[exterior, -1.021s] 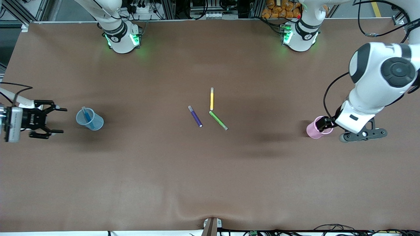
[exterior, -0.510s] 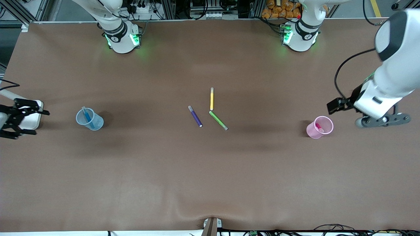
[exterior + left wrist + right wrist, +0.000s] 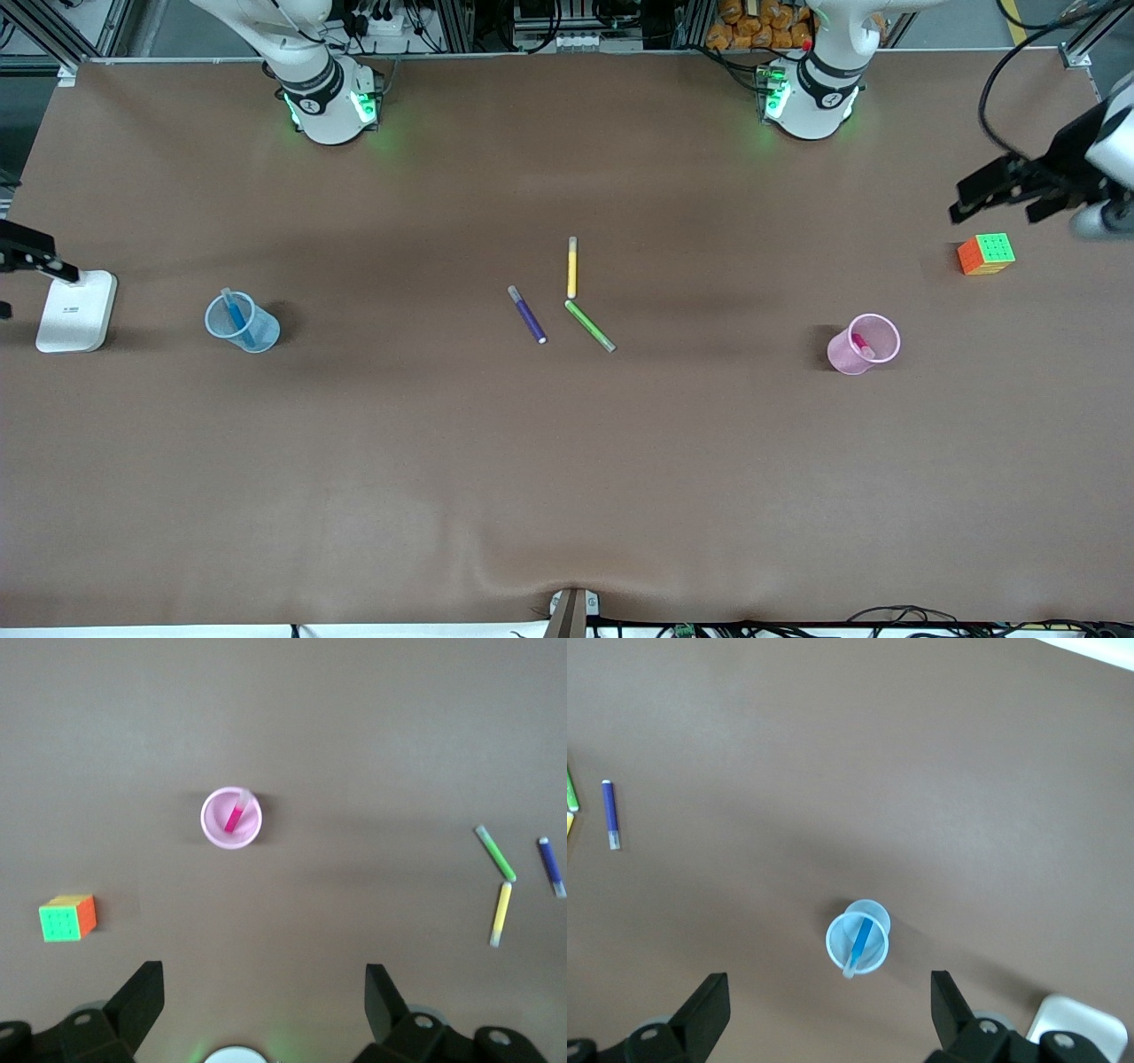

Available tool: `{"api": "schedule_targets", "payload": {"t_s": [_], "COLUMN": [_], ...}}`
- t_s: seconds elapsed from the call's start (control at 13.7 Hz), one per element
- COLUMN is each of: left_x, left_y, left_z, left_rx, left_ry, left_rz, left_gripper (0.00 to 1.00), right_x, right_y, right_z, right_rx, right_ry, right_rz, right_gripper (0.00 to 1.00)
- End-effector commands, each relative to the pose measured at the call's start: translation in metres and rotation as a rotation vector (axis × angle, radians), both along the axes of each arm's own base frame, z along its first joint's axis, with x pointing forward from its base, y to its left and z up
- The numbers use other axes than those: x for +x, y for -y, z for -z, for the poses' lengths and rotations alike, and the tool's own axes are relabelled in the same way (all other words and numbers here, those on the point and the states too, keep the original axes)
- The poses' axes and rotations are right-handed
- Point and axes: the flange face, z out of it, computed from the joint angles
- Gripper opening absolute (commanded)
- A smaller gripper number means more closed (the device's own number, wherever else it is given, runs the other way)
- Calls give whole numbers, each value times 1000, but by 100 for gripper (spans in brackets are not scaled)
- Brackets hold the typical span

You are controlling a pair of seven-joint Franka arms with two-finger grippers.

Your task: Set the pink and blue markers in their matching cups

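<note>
Your table [image 3: 567,461], item by item.

Light blue cup [image 3: 242,323]: stands upright toward the right arm's end. The blue marker [image 3: 236,319] leans inside it, pale tip up past the rim; you see the same from above in the right wrist view, cup [image 3: 858,943] and marker [image 3: 860,943].

Light pink cup [image 3: 864,344]: stands upright toward the left arm's end, with the pink marker [image 3: 860,344] inside it. The left wrist view confirms it, cup [image 3: 231,818] and marker [image 3: 234,816].

Loose pens at mid-table, all lying flat: a purple pen [image 3: 527,315], a yellow pen [image 3: 572,267] and a green pen [image 3: 590,325]. The yellow and green ends nearly meet; the purple lies just beside them, apart.

White block [image 3: 76,310]: rests at the right arm's end, beside the blue cup.

Colour cube [image 3: 985,253]: sits at the left arm's end, farther from the front camera than the pink cup.

Left gripper [image 3: 264,992]: up in the air over the left arm's end of the table near the cube, fingers spread wide, holding nothing.

Right gripper [image 3: 831,1001]: up over the right arm's end, fingers likewise spread, holding nothing.
</note>
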Motion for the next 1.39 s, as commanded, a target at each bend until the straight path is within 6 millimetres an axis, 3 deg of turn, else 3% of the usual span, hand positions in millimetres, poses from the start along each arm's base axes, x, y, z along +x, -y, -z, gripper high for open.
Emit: {"api": "schedule_targets", "payload": {"t_s": [0.0, 0.22, 0.36, 0.44, 0.8, 1.09, 1.31], "left_x": [-14, -6, -8, -9, -7, -3, -3], "left_y": [-3, -12, -10, -6, -8, -6, -12], "left_z": [-11, -6, -9, -8, -4, -2, -1], "left_rx": [-9, 21, 34, 35, 30, 32, 32], "left_ry": [-1, 15, 21, 17, 5, 4, 2], "left_rz": [23, 124, 145, 152, 133, 136, 127], "left_gripper": [100, 100, 100, 100, 100, 100, 100], "right_x": [-25, -39, -42, -43, -59, -59, -56], "right_y": [-4, -20, -57, -64, -71, -67, -79], "right_z": [-17, -35, -47, -49, -30, -24, -26], "right_rx": [-40, -103, -168, -178, -163, -164, -164], "right_ry": [-48, -83, -80, -85, -128, -136, -117], "right_rz": [96, 197, 287, 331, 482, 496, 466], "right_gripper": [100, 100, 100, 100, 100, 100, 100]}}
